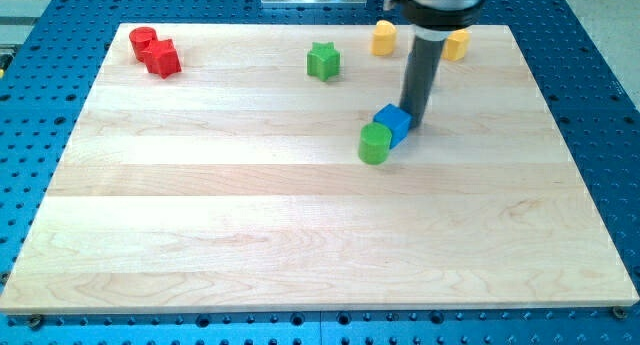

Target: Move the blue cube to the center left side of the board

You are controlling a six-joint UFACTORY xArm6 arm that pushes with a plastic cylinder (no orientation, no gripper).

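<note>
The blue cube [392, 123] sits a little right of the board's middle, in the upper half. A green cylinder [375, 143] touches its lower-left side. My tip [415, 122] rests on the board right against the cube's right side. The dark rod rises from there to the view's top.
A green star block [323, 61] lies at the top middle. A red cylinder [143, 41] and a red block [163, 58] touch at the top left. Two yellow blocks [384, 37] [456, 45] lie at the top right, one on each side of the rod. The wooden board [300, 235] is framed by blue perforated table.
</note>
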